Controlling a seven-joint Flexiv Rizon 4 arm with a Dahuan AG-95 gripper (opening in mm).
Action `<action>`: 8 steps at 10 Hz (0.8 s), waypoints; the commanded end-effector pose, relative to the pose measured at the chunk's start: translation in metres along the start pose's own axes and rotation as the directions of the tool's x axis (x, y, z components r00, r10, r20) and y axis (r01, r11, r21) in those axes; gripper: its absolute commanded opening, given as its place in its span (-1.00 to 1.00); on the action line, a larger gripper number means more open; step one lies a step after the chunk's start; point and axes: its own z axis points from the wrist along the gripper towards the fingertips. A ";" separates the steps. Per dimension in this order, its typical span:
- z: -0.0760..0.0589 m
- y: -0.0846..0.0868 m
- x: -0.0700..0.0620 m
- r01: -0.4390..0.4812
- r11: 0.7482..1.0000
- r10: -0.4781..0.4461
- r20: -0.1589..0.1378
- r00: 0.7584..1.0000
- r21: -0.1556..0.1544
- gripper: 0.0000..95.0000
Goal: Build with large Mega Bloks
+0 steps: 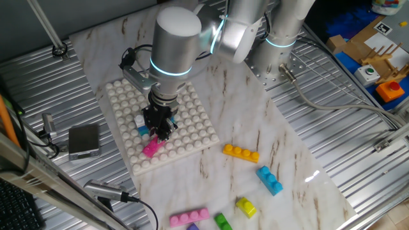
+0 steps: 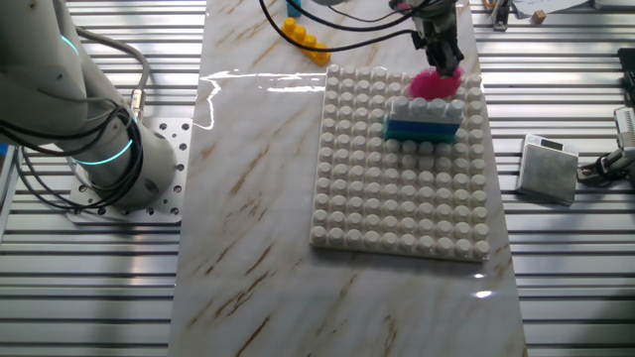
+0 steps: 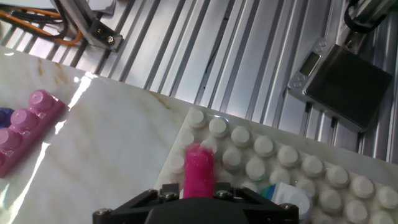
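arm bent low over baseplate (image 1: 192,131), jaws gripping pink brick (image 1: 152,147)

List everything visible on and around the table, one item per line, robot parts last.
White studded plastic baseplate: one, on the marble board.
Hot-pink plastic brick: one, between the gripper fingers, at the baseplate.
White-over-blue stacked bricks: one stack, on the baseplate beside the pink brick.
Orange elongated brick: one, loose on the marble.
Light-blue brick: one, loose, near the orange one.
Yellow brick: one, near the front edge.
Green brick: one, front edge.
Pale-pink long brick: one, front edge.
Grey digital scale: one, on the slatted metal.
Gripper: one, black, shut on the hot-pink brick.
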 end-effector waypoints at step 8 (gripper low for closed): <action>-0.008 -0.001 -0.001 -0.001 0.989 -0.051 -0.353 0.934 -0.145 -0.20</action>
